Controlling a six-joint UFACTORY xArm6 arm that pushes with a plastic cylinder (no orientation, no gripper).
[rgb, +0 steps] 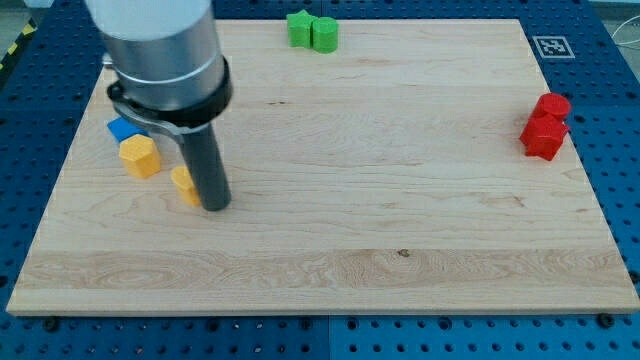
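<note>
1. A blue block (120, 128) was seen near the worktop's (380, 240) left edge, partly hidden by the arm, with a yellow hexagonal block (140, 157) just below it.
2. A second yellow block (184, 184) was touched on its right side by my tip (217, 207).
3. No fingers were fitted, so no hold could be reported.
4. Two green blocks (312, 31) were placed touching at the view's top.
5. Two red blocks (546, 126) were found touching at the right.
</note>
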